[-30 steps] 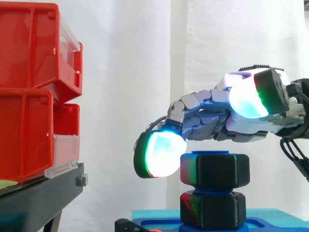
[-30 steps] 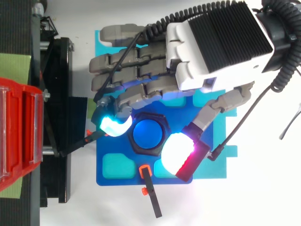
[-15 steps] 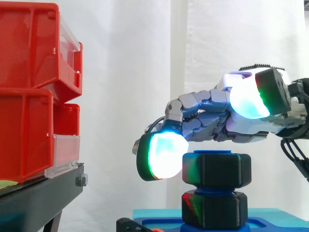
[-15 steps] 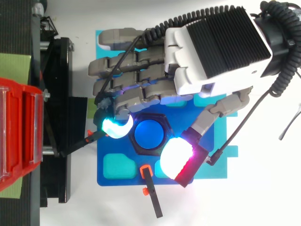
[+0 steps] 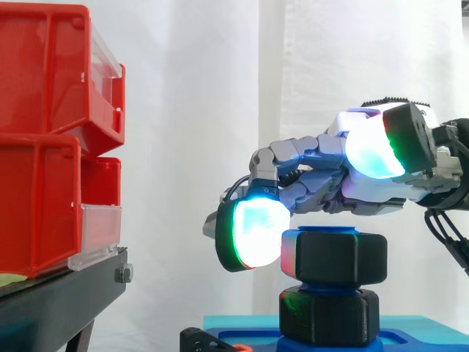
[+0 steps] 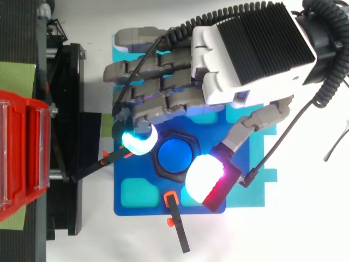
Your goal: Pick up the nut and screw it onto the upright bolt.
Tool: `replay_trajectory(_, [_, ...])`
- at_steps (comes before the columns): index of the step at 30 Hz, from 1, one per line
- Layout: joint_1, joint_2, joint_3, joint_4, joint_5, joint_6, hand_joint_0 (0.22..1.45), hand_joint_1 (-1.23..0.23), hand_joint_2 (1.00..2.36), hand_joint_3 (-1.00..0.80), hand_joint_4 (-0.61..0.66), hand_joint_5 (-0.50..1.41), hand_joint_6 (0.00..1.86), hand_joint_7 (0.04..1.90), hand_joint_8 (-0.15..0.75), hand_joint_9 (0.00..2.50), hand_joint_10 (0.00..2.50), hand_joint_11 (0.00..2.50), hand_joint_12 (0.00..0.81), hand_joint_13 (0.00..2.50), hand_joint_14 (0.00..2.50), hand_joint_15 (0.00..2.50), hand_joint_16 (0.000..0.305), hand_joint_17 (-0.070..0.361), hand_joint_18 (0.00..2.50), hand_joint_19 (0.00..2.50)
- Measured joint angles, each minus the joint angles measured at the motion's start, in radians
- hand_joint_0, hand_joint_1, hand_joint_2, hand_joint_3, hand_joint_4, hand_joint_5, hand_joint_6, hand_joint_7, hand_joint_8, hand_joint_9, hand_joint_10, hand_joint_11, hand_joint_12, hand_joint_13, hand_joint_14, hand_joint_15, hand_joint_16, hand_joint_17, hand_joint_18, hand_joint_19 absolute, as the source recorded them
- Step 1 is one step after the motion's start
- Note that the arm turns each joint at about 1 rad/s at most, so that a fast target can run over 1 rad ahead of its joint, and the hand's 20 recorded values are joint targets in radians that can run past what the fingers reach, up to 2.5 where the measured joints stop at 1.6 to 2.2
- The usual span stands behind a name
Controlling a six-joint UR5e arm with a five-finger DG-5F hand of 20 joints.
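- Side view first: the hand (image 5: 352, 192) comes in from the right edge, and its grey fingers (image 5: 300, 158) reach left and bend down loosely over the top of the bolt.
- One fingertip pad (image 5: 253, 235) glows cyan-green in the middle of the frame. It sits right up against the left side of the nut (image 5: 335, 257), touching it or as good as.
- The thumb pad (image 5: 375, 147) sits way higher, up by the palm in the right part of the frame, clearly above the nut. So the thumb and fingers are apart and nothing is pinched between them.
- The nut is the upper black hex block, bottom centre-right, on the blue bolt (image 5: 323, 230). The bolt's top just pokes out above it.
- A second black nut (image 5: 328, 317) sits right below it, down on the blue base plate (image 5: 242, 342).
- The red bins (image 5: 44, 132) are stacked on the left edge on the black stand (image 5: 58, 301), with the white curtain (image 5: 220, 88) behind.
- Top view: the back of the hand (image 6: 251, 49) fills the upper right.
- The cyan fingertip (image 6: 139, 143) hugs the upper-left edge of the nut (image 6: 157, 165). The white-magenta thumb pad (image 6: 204, 177) overlaps its lower-right corner.
- The bolt (image 6: 174, 154) shows as a blue disc inside the hex ring, in the middle of the base plate (image 6: 143, 206).
- A black clamp with orange tips (image 6: 175, 226) lies at the plate's bottom edge.
- The bins (image 6: 19, 158) and the stand (image 6: 68, 109) run down the left side.
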Motion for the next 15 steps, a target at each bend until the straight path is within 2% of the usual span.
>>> replay_trajectory(6, [-0.003,0.000,0.000,0.002,-0.002,0.000,0.47,-0.23,1.00,-0.50,0.15,0.00,0.50,1.56,0.280,0.79,0.00,0.00,0.336,0.35,0.00,0.00,0.041,0.092,0.00,0.00])
replay_trajectory(10, [-0.007,0.001,0.000,0.006,-0.004,-0.001,0.48,-0.24,1.00,-0.50,0.15,0.02,0.52,1.57,0.285,0.90,0.00,0.00,0.328,0.43,0.00,0.00,0.038,0.086,0.00,0.00])
replay_trajectory(12, [-0.009,0.001,0.000,0.008,-0.005,-0.001,0.48,-0.25,1.00,-0.50,0.13,0.02,0.55,1.49,0.279,1.02,0.00,0.00,0.315,0.52,0.00,0.00,0.036,0.081,0.11,0.00])
replay_trajectory(15, [-0.011,0.000,0.000,0.013,-0.005,-0.001,0.49,-0.25,1.00,-0.50,0.11,0.06,0.53,1.48,0.269,1.20,0.00,0.00,0.291,0.65,0.00,0.00,0.034,0.077,0.27,0.00])
